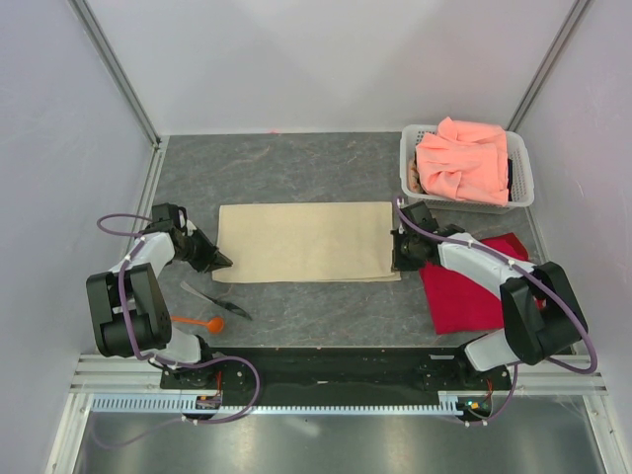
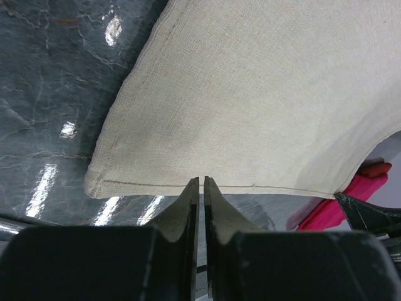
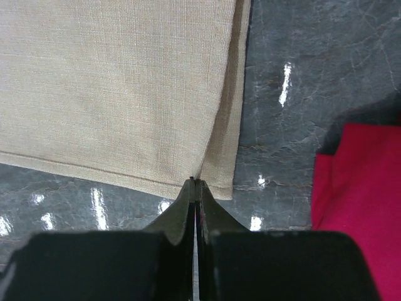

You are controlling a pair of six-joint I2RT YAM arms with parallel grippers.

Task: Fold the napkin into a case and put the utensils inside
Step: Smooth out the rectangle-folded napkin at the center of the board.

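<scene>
The beige napkin [image 1: 306, 242] lies flat on the dark table as a wide rectangle in two layers; no case shows. My left gripper [image 1: 223, 263] is at its left edge. In the left wrist view its jaws [image 2: 201, 180] are closed to a thin slit on the napkin's [image 2: 250, 94] hem. My right gripper [image 1: 397, 261] is at the near right corner. Its jaws [image 3: 195, 182] are shut on the napkin's [image 3: 113, 81] edge, and the top layer draws in toward the tips. The utensils lie near the left arm: an orange spoon [image 1: 197, 321] and a thin dark utensil [image 1: 215, 299].
A bright red cloth [image 1: 474, 286] lies under the right arm, right of the napkin. A white basket [image 1: 407, 158] holding a salmon-pink cloth [image 1: 462, 158] stands at the back right. White walls close in the table on three sides.
</scene>
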